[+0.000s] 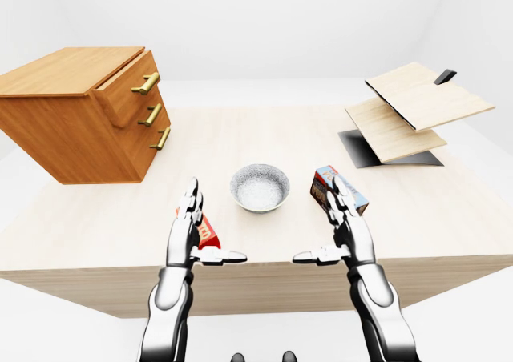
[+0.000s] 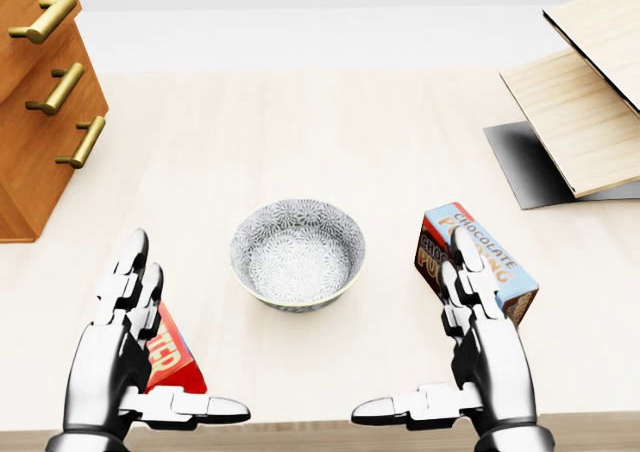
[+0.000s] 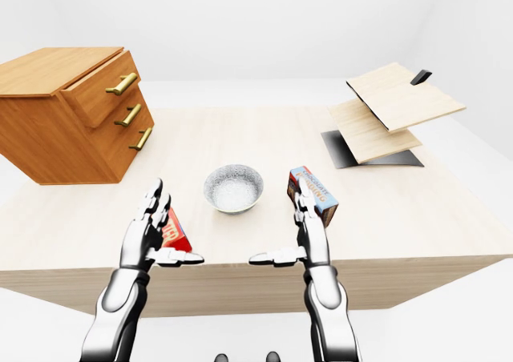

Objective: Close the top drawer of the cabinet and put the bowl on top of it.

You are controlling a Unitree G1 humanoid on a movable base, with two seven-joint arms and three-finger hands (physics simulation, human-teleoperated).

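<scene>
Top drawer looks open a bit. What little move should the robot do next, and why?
Probably reach the left hand toward the top drawer to push it shut: it juts out past the lower drawers, that hand is open and empty, and the bowl sits untouched.

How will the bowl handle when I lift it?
The bowl looks like glazed ceramic: probably rigid, weighty, breakable if dropped. Its smooth rounded wall may slip in a loose grip. Upright and wide, it seems unlikely to tip when pushed low.

Pudding box (image 2: 510, 272) and red box (image 2: 178, 360) (partly hidden) lie on the table (image 2: 300, 122).
</scene>
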